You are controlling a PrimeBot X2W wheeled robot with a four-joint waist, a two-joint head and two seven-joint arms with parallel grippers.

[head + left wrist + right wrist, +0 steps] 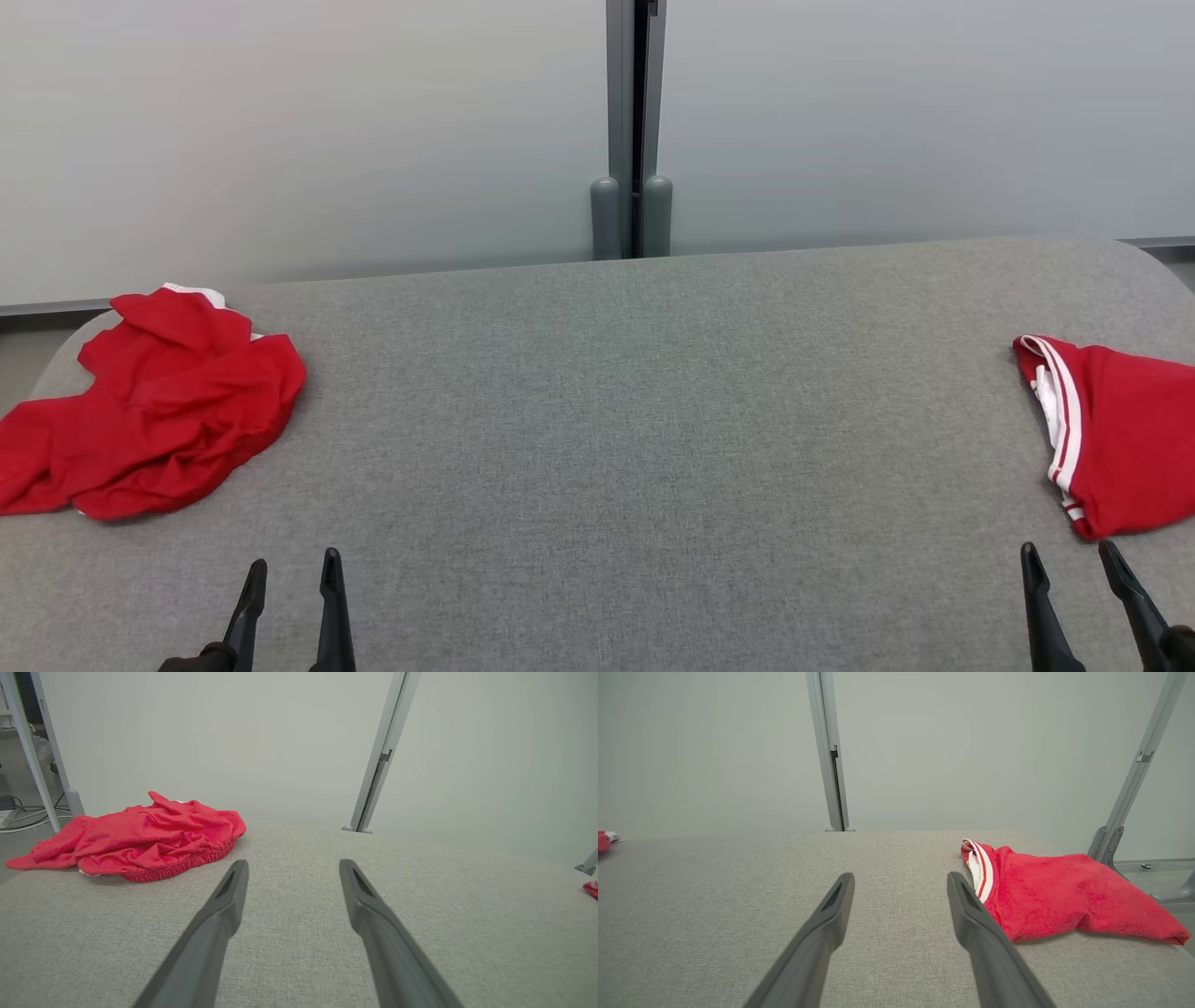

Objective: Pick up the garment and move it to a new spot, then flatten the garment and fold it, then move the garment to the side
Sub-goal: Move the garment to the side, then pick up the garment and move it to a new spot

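Table: a gray cloth-topped table (616, 420) lies in front of the robot.
Crumpled garment: the crumpled garment (159, 411) is red and bunched up in a heap. It sits at the far left corner of the table. A bit of white peeks out at its back.
Folded garment: the folded garment (1120, 429) is red with white stripes along one edge. It lies flatter, at the right edge of the table, and part of it runs out of the head view.
Apart: the two garments are well apart, one at each end of the table.
Left claw: the left claw (294, 558) is low on the left, over the table top. Its fingers are spread wide and pinch nothing. The crumpled garment is ahead of it and to its left, not touching.
Right claw: the right claw (1067, 548) is low on the right. Its fingers are spread wide and pinch nothing. The folded garment's striped edge is just beside its right finger; it is not clear whether they touch.
Behind: a pale wall with a gray post (633, 121) stands past the table.
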